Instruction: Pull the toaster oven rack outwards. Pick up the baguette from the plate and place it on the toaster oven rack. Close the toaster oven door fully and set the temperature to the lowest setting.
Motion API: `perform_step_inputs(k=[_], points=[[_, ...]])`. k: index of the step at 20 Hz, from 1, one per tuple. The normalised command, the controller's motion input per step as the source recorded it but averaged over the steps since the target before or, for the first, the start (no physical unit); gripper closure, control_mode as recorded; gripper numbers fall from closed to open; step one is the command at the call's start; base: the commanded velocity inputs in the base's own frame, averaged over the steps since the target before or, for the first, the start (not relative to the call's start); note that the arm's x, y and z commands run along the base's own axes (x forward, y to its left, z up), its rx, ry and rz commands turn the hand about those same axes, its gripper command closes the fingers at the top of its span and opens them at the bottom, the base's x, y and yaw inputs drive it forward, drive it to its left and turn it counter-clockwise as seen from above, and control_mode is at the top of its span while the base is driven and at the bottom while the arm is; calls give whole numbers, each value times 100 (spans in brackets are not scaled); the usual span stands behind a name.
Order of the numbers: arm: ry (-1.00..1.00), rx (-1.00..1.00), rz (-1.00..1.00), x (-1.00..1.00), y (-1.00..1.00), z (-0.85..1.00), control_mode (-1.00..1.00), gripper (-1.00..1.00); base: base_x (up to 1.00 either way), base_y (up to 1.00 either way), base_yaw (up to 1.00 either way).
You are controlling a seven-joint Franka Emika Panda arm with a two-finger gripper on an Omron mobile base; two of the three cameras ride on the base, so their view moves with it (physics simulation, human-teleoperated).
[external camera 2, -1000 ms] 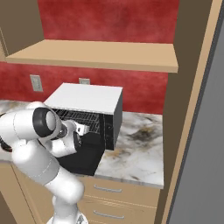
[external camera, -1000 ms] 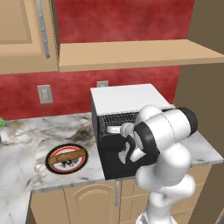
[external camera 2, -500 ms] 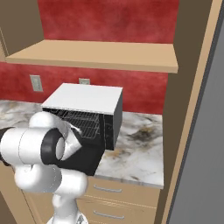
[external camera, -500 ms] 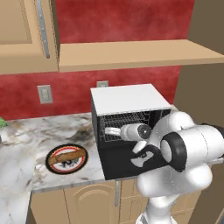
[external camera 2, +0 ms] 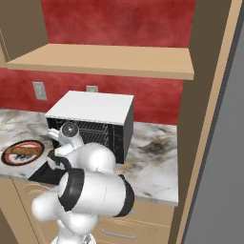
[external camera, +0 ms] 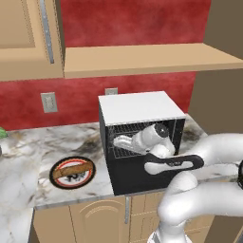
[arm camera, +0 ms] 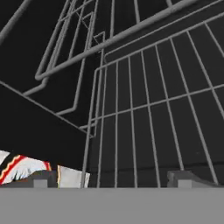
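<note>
The toaster oven rack (arm camera: 144, 100) is sitting inside the toaster oven (external camera: 140, 107), whose door (external camera: 130, 173) is hanging open toward the counter (external camera: 28, 156) edge. The pincer (arm camera: 111, 177) is reaching into the oven mouth with its tips spread wide, one on either side of the rack's front corner and gripping nothing. The baguette (external camera: 72, 169) is lying on the plate (external camera: 72, 182) on the counter to the oven's left, well apart from the arm.
</note>
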Motion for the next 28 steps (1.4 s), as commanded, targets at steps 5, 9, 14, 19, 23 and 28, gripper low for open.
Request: perform_step_inputs(k=[5,9,14,19,23,28], points=[[75,0,0,-100,77,-9,-100,-100,0,0,0],[73,-2,0,-100,72,-8,-100,-100,0,0,0],[49,-10,0,-100,60,0,-100,-100,0,0,0],[-10,-13,0,-100,24,57,-100,-100,0,0,0],[-35,-14,-1,-100,14,89,-100,-100,0,0,0],[-32,-12,2,-70,6,77,-100,-100,0,0,0]])
